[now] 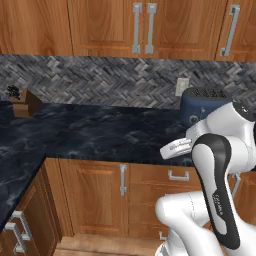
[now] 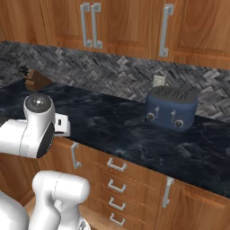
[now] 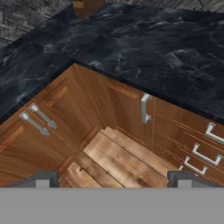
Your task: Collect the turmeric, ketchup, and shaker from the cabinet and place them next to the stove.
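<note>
Kitchen: dark marbled countertop point(image 1: 90, 135) running into a corner, grey herringbone backsplash point(image 1: 100, 80) behind it.
Cabinet: warm orange-brown wall cabinets point(image 1: 105, 25) hang above the counter, doors shut, silver handles upright.
Gripper: in the hand view the gripper point(image 3: 113, 178) has its two dark fingertips point(image 3: 41, 179) spread wide apart, holding nothing, looking down past the counter's front edge at the wooden floor point(image 3: 118, 162).
Arm: white arm point(image 1: 220, 170) stands in front of the counter's front edge.
Toaster: blue toaster point(image 2: 171, 108) sits at the counter's back edge, near a wall outlet point(image 2: 159, 81).
Knife block: wooden knife block point(image 1: 24, 102) stands at the counter's far back corner.
Base cupboards: doors and drawers point(image 2: 117, 179) with silver handles below the counter.
</note>
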